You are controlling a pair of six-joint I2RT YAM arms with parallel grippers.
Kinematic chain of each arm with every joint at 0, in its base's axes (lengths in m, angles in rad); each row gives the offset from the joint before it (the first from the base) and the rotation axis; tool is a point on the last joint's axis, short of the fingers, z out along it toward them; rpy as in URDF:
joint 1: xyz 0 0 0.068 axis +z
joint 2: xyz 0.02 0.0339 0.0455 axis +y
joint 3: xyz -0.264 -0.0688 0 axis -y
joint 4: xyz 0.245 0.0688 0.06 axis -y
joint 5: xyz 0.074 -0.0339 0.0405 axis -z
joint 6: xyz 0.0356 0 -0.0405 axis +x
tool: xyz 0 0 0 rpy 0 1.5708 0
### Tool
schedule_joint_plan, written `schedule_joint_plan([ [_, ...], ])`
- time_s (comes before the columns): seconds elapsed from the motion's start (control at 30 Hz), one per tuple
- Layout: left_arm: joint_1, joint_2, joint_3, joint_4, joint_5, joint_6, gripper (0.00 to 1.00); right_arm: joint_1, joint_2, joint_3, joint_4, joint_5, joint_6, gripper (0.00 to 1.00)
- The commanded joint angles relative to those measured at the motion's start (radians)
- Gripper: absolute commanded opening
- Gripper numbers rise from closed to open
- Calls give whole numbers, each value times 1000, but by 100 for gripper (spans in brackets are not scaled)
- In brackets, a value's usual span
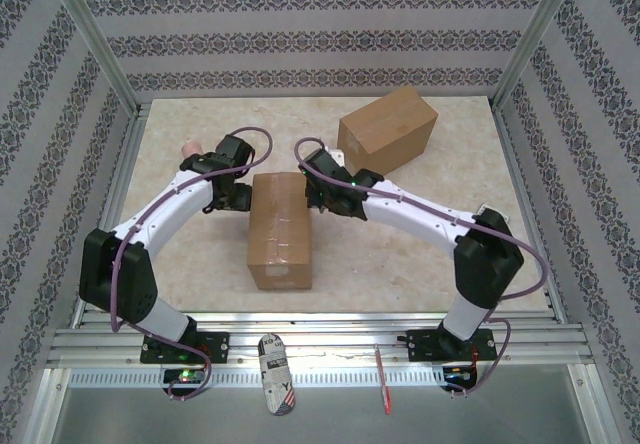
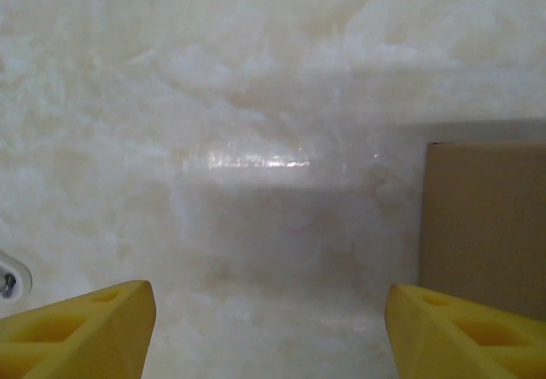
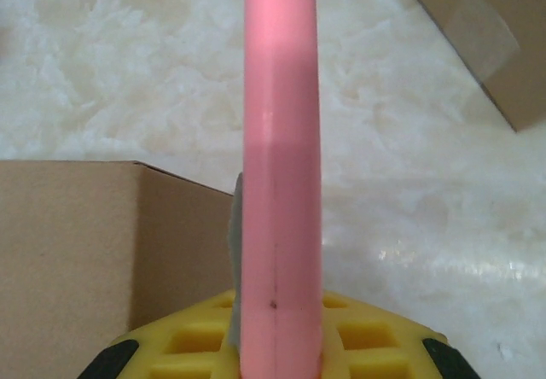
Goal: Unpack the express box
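The express box point(image 1: 280, 229), brown cardboard sealed with clear tape, lies mid-table between my two grippers. My left gripper point(image 1: 236, 196) sits at its far left corner, open, with bare table between the yellow fingers point(image 2: 77, 328); the box's side point(image 2: 486, 225) is just beyond the right finger. My right gripper point(image 1: 318, 192) is at the box's far right corner, shut on a pink cutter point(image 3: 281, 140) that points away from the wrist, a grey blade edge showing on its left side. The box corner point(image 3: 85, 251) lies left of the cutter.
A second brown box point(image 1: 388, 129) stands at the back right; its corner point(image 3: 486, 29) appears past the cutter. A pinkish object point(image 1: 190, 149) lies behind the left arm. A printed pouch point(image 1: 274, 374) and a red pen-like tool point(image 1: 382, 379) rest on the front rail.
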Motion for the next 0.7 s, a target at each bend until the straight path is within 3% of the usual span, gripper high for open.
schedule_joint_plan([
  [0.0, -61, -26, -18, -53, 81, -57, 73, -10, 60, 105, 86, -108, -129, 0],
  [0.27, -112, -39, -35, -65, 104, -118, 73, -62, 176, 248, 101, -222, -251, 0],
  [0.67, -155, -60, -43, -78, 137, -198, 76, -92, 317, 406, 98, -378, -220, 0],
])
